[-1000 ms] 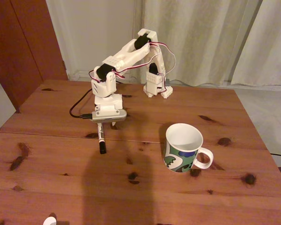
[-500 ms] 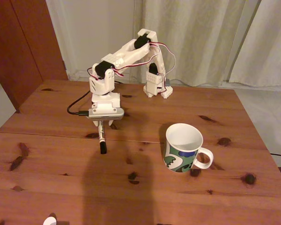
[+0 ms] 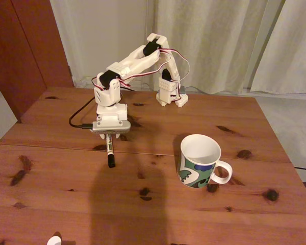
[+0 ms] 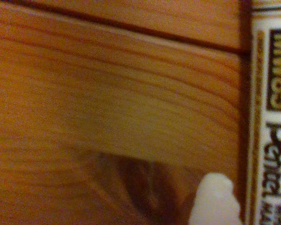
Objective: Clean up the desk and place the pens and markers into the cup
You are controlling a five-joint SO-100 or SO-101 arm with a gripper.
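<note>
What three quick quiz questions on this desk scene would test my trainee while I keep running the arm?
1. True or false: the marker is already inside the cup.
2. In the fixed view, on which side of the cup does its handle sit: A) left, B) right, C) hidden behind it?
3. What is the gripper positioned over?

Key
1. False. The marker lies flat on the desk, left of the cup, and the cup looks empty.
2. B.
3. The upper end of the marker; the wrist view shows its printed white barrel close alongside a white fingertip. Whether it is gripped is unclear.
</note>
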